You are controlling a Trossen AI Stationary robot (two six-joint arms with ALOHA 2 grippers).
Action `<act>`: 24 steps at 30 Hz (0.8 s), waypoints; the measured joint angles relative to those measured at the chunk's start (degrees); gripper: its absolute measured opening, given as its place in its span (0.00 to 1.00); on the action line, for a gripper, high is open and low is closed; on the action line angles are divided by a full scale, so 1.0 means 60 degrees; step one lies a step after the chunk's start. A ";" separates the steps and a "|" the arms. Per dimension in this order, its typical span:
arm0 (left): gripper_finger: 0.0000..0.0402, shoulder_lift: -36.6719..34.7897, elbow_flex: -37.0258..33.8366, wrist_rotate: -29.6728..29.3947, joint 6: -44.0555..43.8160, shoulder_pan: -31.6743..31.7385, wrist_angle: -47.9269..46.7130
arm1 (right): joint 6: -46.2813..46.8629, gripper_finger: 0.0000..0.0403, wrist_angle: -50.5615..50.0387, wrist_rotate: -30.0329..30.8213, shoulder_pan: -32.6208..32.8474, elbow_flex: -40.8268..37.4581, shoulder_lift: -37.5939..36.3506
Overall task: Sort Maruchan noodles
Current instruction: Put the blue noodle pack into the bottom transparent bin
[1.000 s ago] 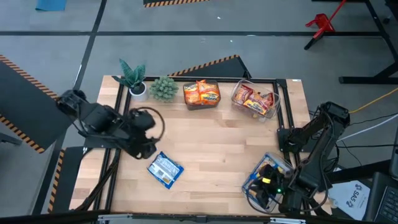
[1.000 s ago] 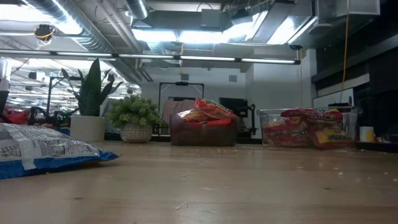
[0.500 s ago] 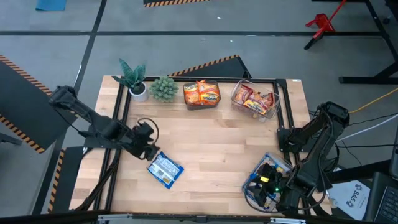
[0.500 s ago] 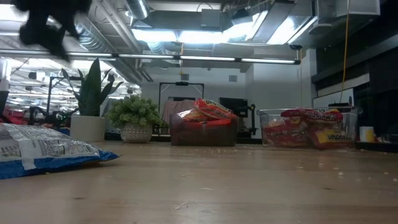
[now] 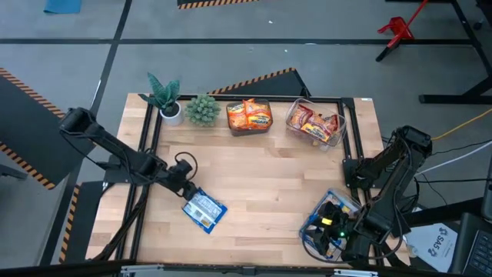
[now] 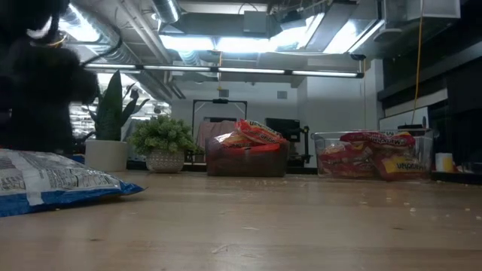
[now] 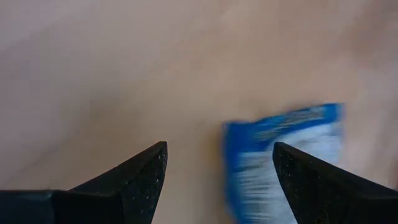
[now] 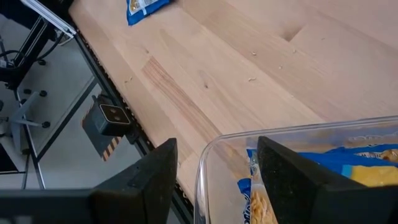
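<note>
One blue-and-white noodle packet (image 5: 204,210) (image 6: 53,184) lies flat on the wooden table near its front left. My left gripper (image 5: 185,185) (image 7: 219,149) hangs open just above and to the left of it, slanting down. The packet's (image 7: 286,162) left edge lies between the fingers, untouched. My right gripper (image 5: 329,229) (image 8: 216,146) is open over the corner of a clear bin (image 8: 298,130) at the near right. That bin holds blue packets (image 8: 348,155).
Along the far edge stand two potted plants (image 5: 165,96) (image 5: 202,109), a dark bin of orange packets (image 5: 248,117) and a clear bin of red-and-orange packets (image 5: 315,123). The middle of the table (image 5: 269,177) is bare wood. The table's near edge (image 8: 124,112) runs close to the right gripper.
My left gripper has come down from high over the table's left side toward the blue packet and a little toward the near edge, rolling as it sank. In the low view it has dropped in from the top left. The packet has not moved.
</note>
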 joint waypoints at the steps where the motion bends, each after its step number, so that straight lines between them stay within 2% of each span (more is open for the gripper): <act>1: 0.71 0.0045 -0.0153 0.0026 -0.0175 -0.0030 -0.0045 | 0.0004 0.51 0.0004 0.0003 0.0000 0.0000 0.0000; 7: 0.71 0.0077 -0.0413 0.0014 -0.0463 -0.0200 0.0426 | 0.0015 0.51 0.0010 0.0011 -0.0004 0.0000 0.0000; 13: 0.71 0.0301 -0.0409 0.0521 -0.0148 -0.0419 0.0934 | 0.0016 0.51 -0.0082 0.0068 -0.0004 0.0000 -0.0004; 18: 0.71 0.1079 -0.0383 0.0488 -0.0179 -0.0547 0.1392 | 0.0018 0.51 -0.0077 0.0110 -0.0004 0.0000 -0.0007; 24: 0.71 0.2196 -0.0376 0.0448 -0.0024 -0.0612 0.3173 | 0.0018 0.51 -0.0080 0.0109 -0.0004 0.0000 -0.0007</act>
